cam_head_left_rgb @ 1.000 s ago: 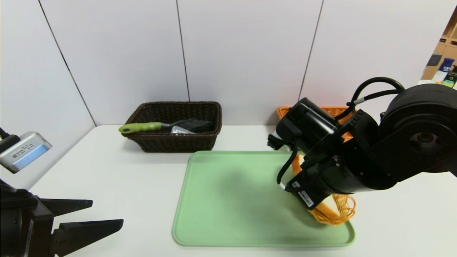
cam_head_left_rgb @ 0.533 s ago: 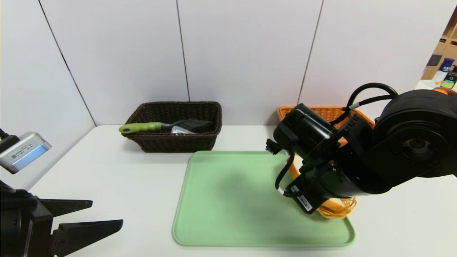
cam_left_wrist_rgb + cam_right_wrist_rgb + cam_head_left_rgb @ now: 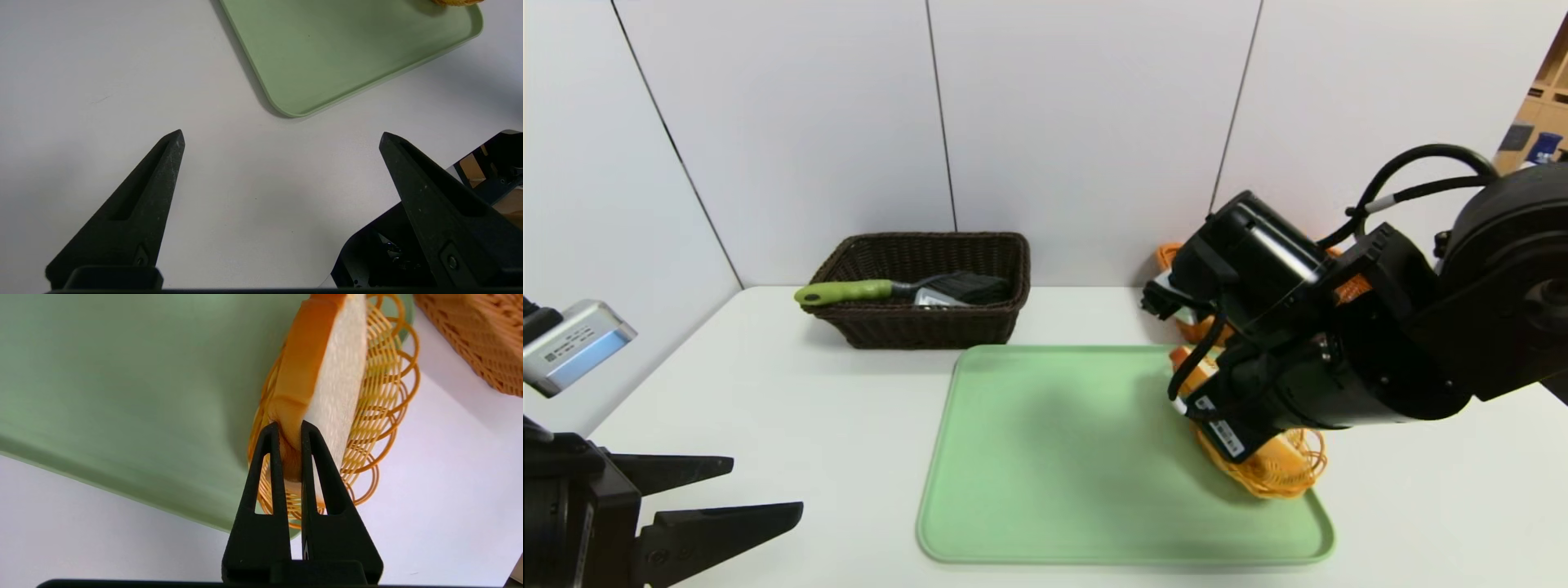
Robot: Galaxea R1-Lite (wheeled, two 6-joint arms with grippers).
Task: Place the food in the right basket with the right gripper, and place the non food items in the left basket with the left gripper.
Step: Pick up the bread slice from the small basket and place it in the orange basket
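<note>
A thick slice of white bread with a tan crust, the food (image 3: 327, 371), stands on edge over a small yellow wicker dish (image 3: 384, 404). My right gripper (image 3: 291, 426) is shut on its crust edge. In the head view the right arm hides the jaws. The orange right basket (image 3: 482, 339) lies just beyond the dish, mostly hidden behind the arm in the head view. The dark brown left basket (image 3: 931, 322) at the back holds the green-handled brush (image 3: 845, 291) and the grey case (image 3: 934, 298). My left gripper (image 3: 764, 488) rests open near the front left over bare table (image 3: 282, 139).
A light green tray (image 3: 1054, 457) lies in the middle of the white table, with the yellow dish (image 3: 1278, 474) along its right edge. A white panel wall stands close behind both baskets. The tray's near corner (image 3: 294, 102) shows in the left wrist view.
My right gripper dipped to the dish and shut on the bread. The left arm stayed still.
</note>
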